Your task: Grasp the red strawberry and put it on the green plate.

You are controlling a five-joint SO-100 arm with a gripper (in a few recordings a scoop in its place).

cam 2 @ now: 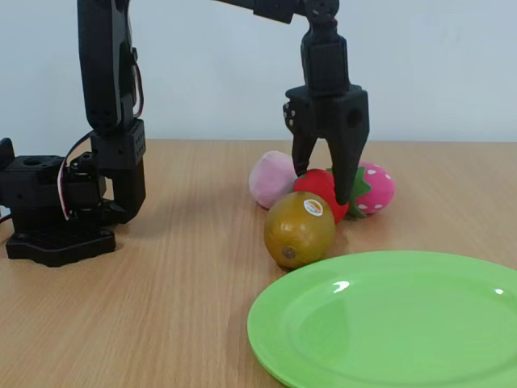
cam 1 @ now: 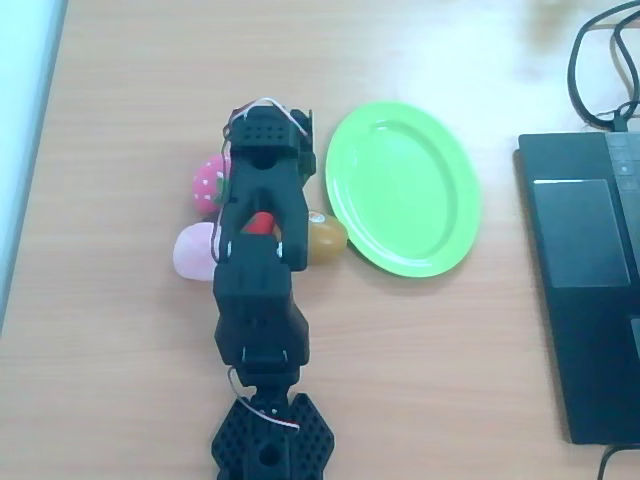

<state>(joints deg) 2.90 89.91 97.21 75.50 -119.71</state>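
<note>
Gripper (cam 2: 325,184) jaws spread, straddling red strawberry (cam 2: 321,189) without clamping. Likely light, hard, slick plastic; pinch across its widest middle.

small round sticker on the brown kiwi (cam 2: 300,229), its print too small to read, laptop keyboard (cam 1: 624,160) at the right edge of the overhead view with key markings blurred, no other legible text, brand or number

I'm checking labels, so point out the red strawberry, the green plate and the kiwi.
red strawberry (cam 2: 320,185), fixed view, its upper front.
green plate (cam 1: 400,180), overhead view, its bare middle.
kiwi (cam 2: 297,230), fixed view, its front.
</note>
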